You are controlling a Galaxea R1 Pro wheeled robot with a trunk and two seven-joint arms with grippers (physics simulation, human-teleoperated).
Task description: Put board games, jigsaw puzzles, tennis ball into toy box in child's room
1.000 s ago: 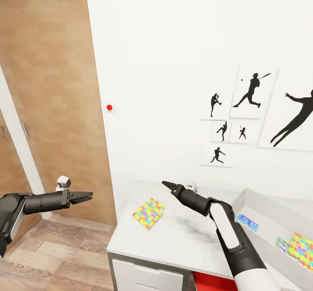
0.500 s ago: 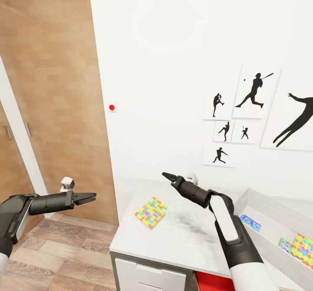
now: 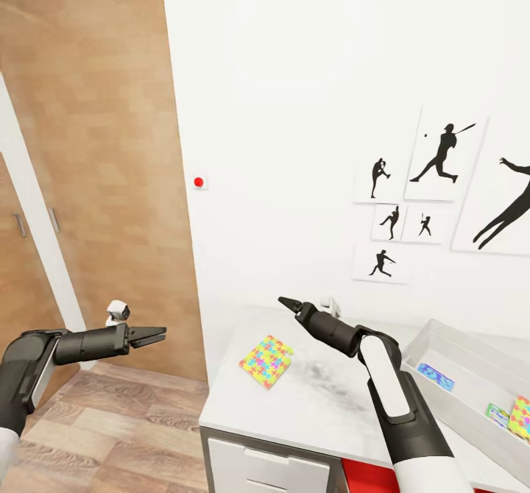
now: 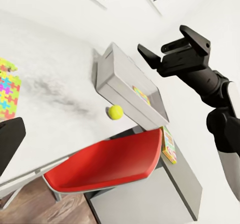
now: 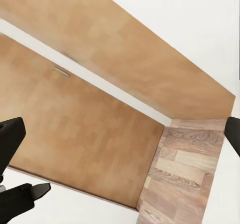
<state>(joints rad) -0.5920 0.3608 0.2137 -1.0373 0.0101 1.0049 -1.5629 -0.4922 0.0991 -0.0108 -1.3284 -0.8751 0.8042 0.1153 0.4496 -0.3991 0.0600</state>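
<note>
A yellow jigsaw puzzle [image 3: 266, 360] [image 4: 7, 95] lies flat near the table's [image 3: 316, 405] left end. The grey toy box [image 3: 467, 366] [image 4: 120, 86] stands at the right; a blue board game [image 3: 435, 377], a green-edged box [image 3: 498, 413] and another jigsaw puzzle [image 3: 521, 418] lie in it. The tennis ball [image 4: 115, 112] rests on the table against the toy box. A flat colourful box [image 4: 169, 144] lies on the dark desk section. My right gripper [image 3: 284, 302] [image 4: 162, 39] hovers open over the table's back. My left gripper [image 3: 158, 332] is open above the floor, left of the table. The bed is out of view.
A wooden door [image 3: 96, 147] and white frame stand to the left, with wood floor [image 3: 110, 419] below my left arm. A red chair [image 4: 105, 164] is tucked under the table. Black silhouette posters [image 3: 442, 154] hang on the white wall behind.
The whole head view has shifted, so table, posters and door sit further right in the picture. Both arms keep nearly the same pose, with nothing held.
</note>
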